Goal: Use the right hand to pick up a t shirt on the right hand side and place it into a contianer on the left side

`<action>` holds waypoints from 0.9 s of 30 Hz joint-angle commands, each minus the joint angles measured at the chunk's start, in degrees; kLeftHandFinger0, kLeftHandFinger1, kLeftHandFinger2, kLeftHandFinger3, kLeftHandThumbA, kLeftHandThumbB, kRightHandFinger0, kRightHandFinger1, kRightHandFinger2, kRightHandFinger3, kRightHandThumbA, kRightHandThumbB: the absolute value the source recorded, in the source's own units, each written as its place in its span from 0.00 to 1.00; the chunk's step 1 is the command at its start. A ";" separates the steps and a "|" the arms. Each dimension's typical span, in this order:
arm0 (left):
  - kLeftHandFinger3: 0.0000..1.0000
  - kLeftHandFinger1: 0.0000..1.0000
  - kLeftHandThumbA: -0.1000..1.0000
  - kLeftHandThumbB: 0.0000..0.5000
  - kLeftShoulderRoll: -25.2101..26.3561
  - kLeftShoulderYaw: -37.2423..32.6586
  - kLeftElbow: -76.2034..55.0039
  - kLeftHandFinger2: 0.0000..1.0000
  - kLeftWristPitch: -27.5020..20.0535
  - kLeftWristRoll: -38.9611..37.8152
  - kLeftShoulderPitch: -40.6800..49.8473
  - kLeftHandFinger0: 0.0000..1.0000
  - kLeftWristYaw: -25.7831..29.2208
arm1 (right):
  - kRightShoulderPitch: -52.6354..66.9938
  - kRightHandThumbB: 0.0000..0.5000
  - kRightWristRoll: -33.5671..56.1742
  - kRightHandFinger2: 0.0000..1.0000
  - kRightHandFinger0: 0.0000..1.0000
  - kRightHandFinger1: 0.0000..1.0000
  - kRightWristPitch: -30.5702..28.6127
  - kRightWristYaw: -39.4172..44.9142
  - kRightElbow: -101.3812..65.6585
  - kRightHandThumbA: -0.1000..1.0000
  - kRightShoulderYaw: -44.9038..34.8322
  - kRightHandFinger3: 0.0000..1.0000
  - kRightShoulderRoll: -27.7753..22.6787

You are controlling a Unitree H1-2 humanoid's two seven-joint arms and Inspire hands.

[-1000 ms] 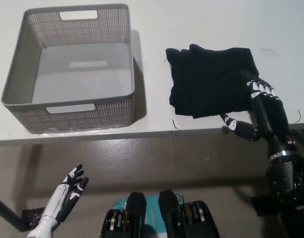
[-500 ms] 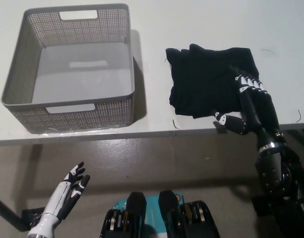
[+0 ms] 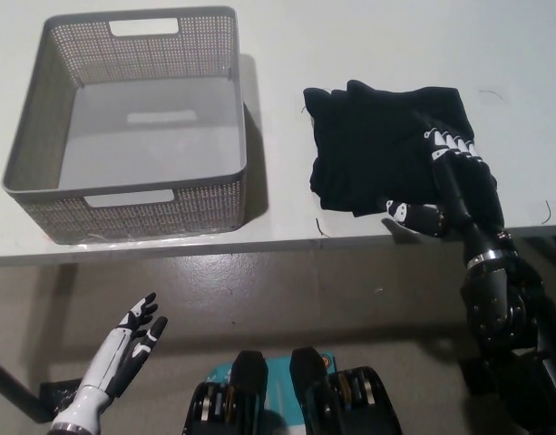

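We see the black right hand (image 3: 450, 186) lying on the lower right part of the folded black t-shirt (image 3: 382, 149), fingers spread over the cloth and thumb at its near edge, gripping nothing. The shirt lies on the white table (image 3: 368, 54), right of the empty grey basket (image 3: 237, 118). The white left hand (image 3: 128, 344) hangs open below the table.

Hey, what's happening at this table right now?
The robot's black right hand lies open on the near right part of a folded black t-shirt at the table's front edge; no grip is visible and the shirt lies flat. The grey basket to the left is empty. The white left hand hangs open below the table edge, idle.
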 commanded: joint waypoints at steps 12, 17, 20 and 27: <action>1.00 0.95 1.00 0.75 1.29 0.08 -2.01 0.99 -0.06 0.55 -1.48 0.95 -0.09 | -0.75 0.85 0.74 1.00 1.00 1.00 -3.31 -5.85 4.66 0.78 -0.10 1.00 1.88; 1.00 0.96 1.00 0.75 1.16 0.18 -1.97 1.00 0.32 0.15 -1.57 0.95 -0.31 | -1.82 0.84 1.12 1.00 1.00 1.00 -3.53 -6.28 7.17 0.78 -0.43 1.00 1.41; 1.00 0.96 1.00 0.76 1.13 0.17 -2.13 1.00 0.77 0.41 -1.76 0.95 -0.19 | -2.70 0.84 1.36 1.00 1.00 1.00 -3.43 -6.37 8.26 0.78 -0.64 1.00 1.18; 1.00 0.97 1.00 0.71 1.37 0.01 -1.63 1.00 -0.27 0.54 -1.93 0.98 -0.08 | -3.33 0.83 1.15 1.00 1.00 1.00 -2.82 -6.35 8.53 0.79 -0.62 1.00 0.78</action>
